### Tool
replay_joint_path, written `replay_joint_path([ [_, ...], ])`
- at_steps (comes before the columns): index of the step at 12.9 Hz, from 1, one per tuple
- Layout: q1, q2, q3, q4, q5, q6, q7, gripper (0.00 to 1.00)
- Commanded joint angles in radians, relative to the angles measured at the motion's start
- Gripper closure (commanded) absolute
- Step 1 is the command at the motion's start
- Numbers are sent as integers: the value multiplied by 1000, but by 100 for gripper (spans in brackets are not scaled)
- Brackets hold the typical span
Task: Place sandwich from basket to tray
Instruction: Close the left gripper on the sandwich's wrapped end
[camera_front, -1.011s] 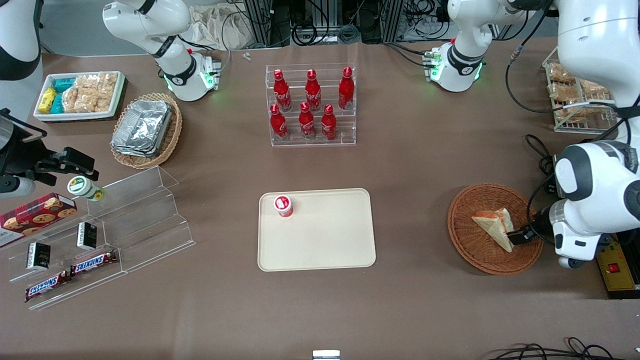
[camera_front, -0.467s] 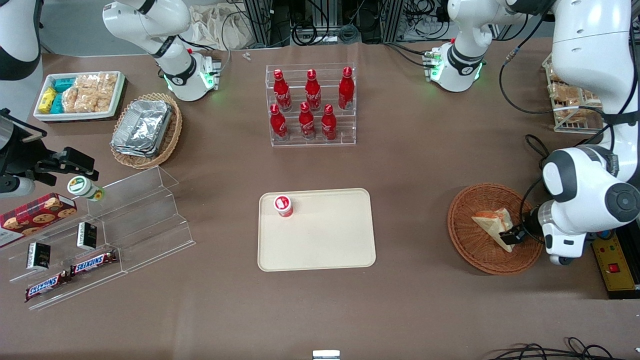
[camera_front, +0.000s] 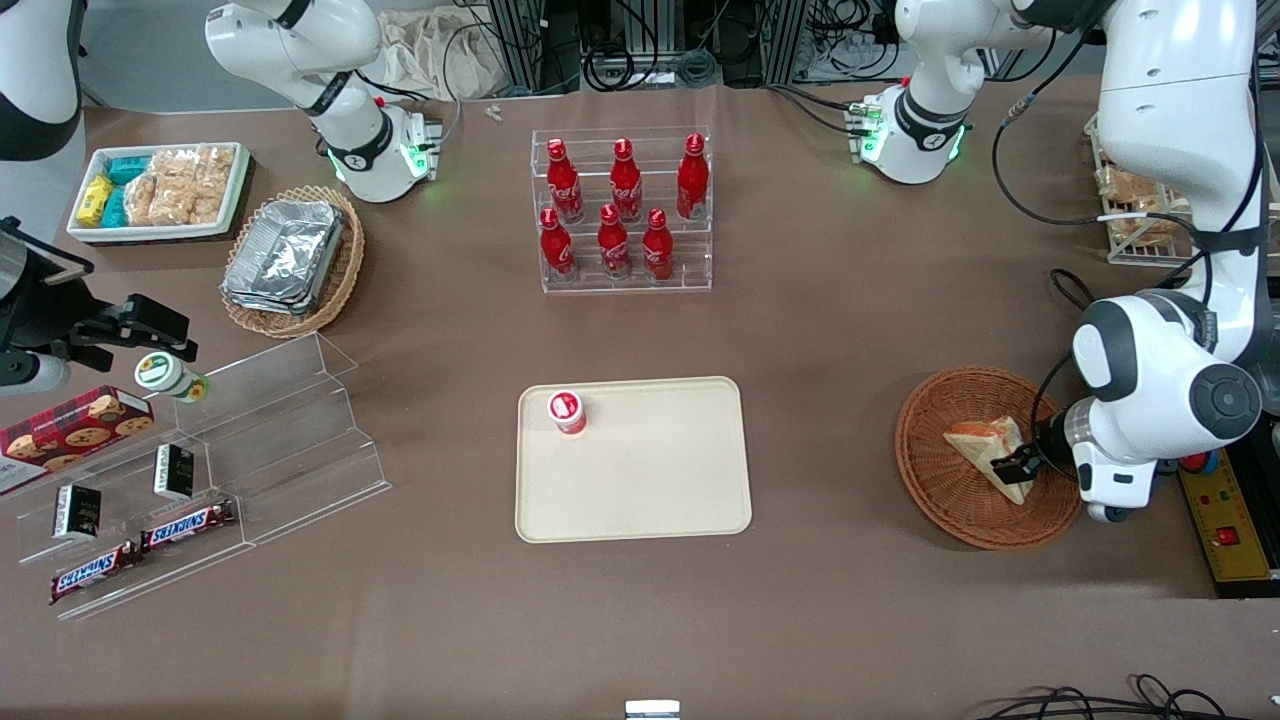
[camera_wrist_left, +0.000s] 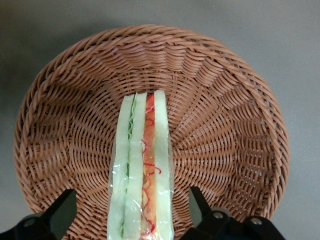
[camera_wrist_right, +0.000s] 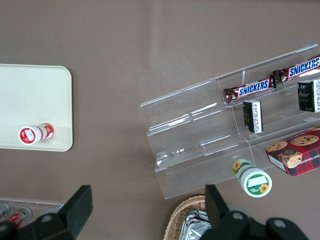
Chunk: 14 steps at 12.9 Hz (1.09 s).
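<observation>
Front view: the tool (camera_front: 1012, 466) sits low at the right, jaws spread either side of the sandwich (camera_front: 985, 445) in the basket (camera_front: 940, 500). Best close squarely, gently, then lift clear toward the tray (camera_front: 650, 480) at centre.

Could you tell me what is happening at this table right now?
The left arm's gripper is down in the basket, with its open fingers on either side of the sandwich and not closed on it. The wrapped sandwich stands on edge in the basket and has not been lifted. The tray, nearer the middle of the table, holds only a small red-and-white cup near one corner.
</observation>
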Motion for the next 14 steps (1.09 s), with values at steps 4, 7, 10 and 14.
replay_joint_path([
  [4,2,-28,-5,-106,-47,101,-8,0],
  [7,1,-27,-5,-120,-47,119,-8,2],
  [10,-1,-25,-6,-114,-47,118,-11,91],
  [14,-4,-39,-8,-77,-45,95,-28,100],
])
